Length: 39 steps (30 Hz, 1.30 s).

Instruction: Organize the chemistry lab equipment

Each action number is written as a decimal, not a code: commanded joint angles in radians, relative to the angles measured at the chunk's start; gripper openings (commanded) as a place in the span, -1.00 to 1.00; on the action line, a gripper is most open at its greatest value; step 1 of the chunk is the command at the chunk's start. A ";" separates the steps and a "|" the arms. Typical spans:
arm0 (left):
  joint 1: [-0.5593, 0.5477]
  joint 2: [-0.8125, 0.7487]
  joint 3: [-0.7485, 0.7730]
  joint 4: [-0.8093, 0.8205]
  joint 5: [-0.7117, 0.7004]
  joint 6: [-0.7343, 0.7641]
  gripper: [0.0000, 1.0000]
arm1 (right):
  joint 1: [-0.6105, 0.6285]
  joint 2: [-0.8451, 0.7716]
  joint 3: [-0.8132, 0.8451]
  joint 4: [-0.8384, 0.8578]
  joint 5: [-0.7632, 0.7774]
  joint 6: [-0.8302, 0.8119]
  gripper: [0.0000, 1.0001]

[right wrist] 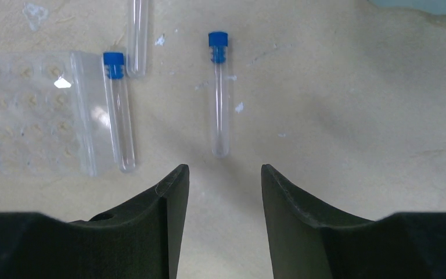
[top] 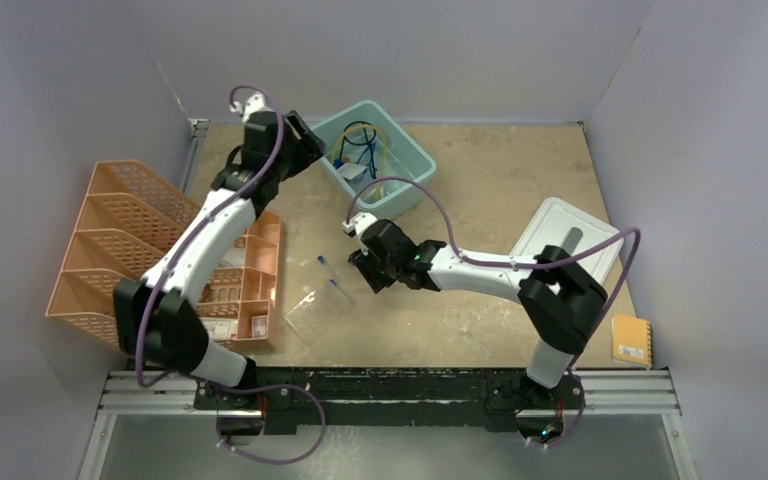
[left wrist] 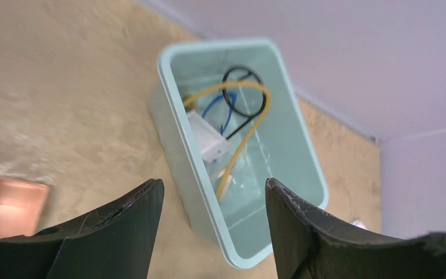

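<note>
My left gripper (top: 307,146) is open and empty, held above the table beside the teal bin (top: 421,166). In the left wrist view the gripper (left wrist: 215,192) looks into the bin (left wrist: 173,116), which holds the black wire ring stand (left wrist: 244,93), amber tubing (left wrist: 248,131), the white block (left wrist: 208,138) and a blue-framed piece (left wrist: 216,109). My right gripper (top: 365,271) is open and empty, low over the table. In the right wrist view it (right wrist: 225,174) sits just short of a blue-capped tube (right wrist: 219,99). A second capped tube (right wrist: 119,110) lies against the clear rack (right wrist: 29,110). The brush is out of view.
An orange mesh file organizer (top: 125,245) and an orange compartment tray (top: 250,285) stand at the left. The pale grey lid (top: 565,238) lies at the right, under my right arm. A yellow notepad (top: 631,340) lies at the right edge. Another clear tube (right wrist: 137,35) lies beyond the rack.
</note>
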 commanded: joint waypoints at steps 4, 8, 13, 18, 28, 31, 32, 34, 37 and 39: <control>0.008 -0.259 -0.024 -0.199 -0.274 0.072 0.28 | 0.013 0.120 0.201 -0.046 0.044 0.035 0.02; 0.008 -0.338 -0.090 -0.245 -0.310 0.046 0.28 | 0.013 0.201 0.288 -0.107 0.053 0.047 -0.09; 0.008 -0.397 -0.142 -0.297 -0.338 0.016 0.28 | 0.012 0.257 0.344 -0.142 0.057 0.047 -0.17; 0.008 -0.439 -0.186 -0.312 -0.344 -0.003 0.28 | 0.013 0.307 0.391 -0.180 0.060 0.035 -0.31; 0.008 -0.472 -0.225 -0.335 -0.318 -0.021 0.27 | 0.013 0.383 0.444 -0.232 0.011 0.036 -0.47; 0.008 -0.497 -0.256 -0.325 -0.263 -0.016 0.27 | 0.013 0.404 0.458 -0.241 -0.001 0.042 -0.84; 0.008 -0.507 -0.274 -0.298 -0.222 -0.007 0.28 | 0.013 0.405 0.458 -0.233 0.015 0.045 -0.91; 0.008 -0.528 -0.312 -0.253 -0.147 0.001 0.29 | 0.013 0.388 0.451 -0.209 0.039 0.047 -0.96; 0.008 -0.548 -0.360 -0.209 -0.069 0.016 0.29 | 0.013 0.337 0.427 -0.161 0.050 0.062 -0.98; 0.008 -0.560 -0.386 -0.196 -0.036 0.020 0.29 | 0.012 0.291 0.426 -0.149 0.047 0.079 -0.99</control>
